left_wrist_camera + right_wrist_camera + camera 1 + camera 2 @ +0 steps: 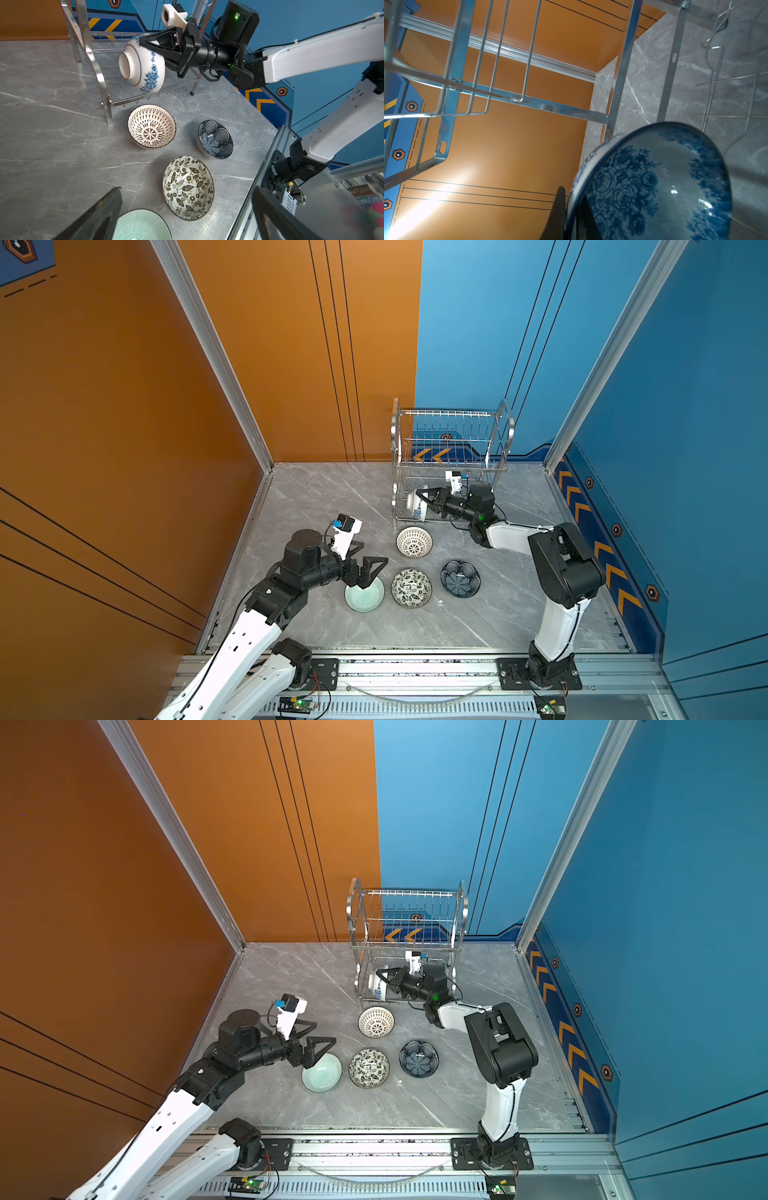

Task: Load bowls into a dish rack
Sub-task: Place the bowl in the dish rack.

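Observation:
My right gripper (422,497) is shut on the rim of the blue-floral bowl (417,502), one finger inside and one outside. It holds that bowl (143,64) on its side, foot toward the left, inside the lower tier of the dish rack (451,439) near its left end. Four bowls rest upright on the table: the white lattice bowl (414,542) just in front of the rack, the navy petal bowl (460,578), the leaf-patterned bowl (411,588) and the mint bowl (364,595). My left gripper (374,552) hangs open and empty above the mint bowl's far edge.
The rack stands against the back wall, between the orange wall and the blue wall. An aluminium rail (415,668) carrying both arm bases runs along the table's front edge. The grey marble table (316,506) shows bare to the left of the rack.

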You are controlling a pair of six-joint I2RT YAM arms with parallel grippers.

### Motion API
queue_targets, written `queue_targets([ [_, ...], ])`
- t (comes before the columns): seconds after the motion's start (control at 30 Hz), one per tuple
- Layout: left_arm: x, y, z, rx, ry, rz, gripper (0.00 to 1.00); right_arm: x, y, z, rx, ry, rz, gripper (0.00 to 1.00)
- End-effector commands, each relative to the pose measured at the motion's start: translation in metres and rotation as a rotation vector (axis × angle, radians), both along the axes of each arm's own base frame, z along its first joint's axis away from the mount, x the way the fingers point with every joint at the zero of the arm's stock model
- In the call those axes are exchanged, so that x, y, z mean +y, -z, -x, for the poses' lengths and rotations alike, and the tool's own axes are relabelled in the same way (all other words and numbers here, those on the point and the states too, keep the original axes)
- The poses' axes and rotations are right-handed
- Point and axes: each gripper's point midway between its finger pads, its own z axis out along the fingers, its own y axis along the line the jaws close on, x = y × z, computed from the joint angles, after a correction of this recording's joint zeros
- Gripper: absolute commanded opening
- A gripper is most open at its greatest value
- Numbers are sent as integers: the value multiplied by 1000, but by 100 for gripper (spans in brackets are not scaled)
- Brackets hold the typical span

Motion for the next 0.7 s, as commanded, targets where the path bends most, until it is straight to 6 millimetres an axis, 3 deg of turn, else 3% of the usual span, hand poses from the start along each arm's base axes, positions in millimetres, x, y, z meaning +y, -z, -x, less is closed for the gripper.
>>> queue_targets([
  [0.0,1,-12,-8,-70,-17,-67,98,0,-29,-10,-80,-11,-43,0],
  [0.47,-10,-15,-24,-85,16,-140,98,9,-12,-37,-79,-2,-36,0],
  [0.6,-8,-8,-24,-104,13,-159,98,12,-9,-46,-76,-2,-35,0],
  [0.67,-6,-6,-22,-105,16,-163,98,14,2,-52,-59,-5,-29,0],
])
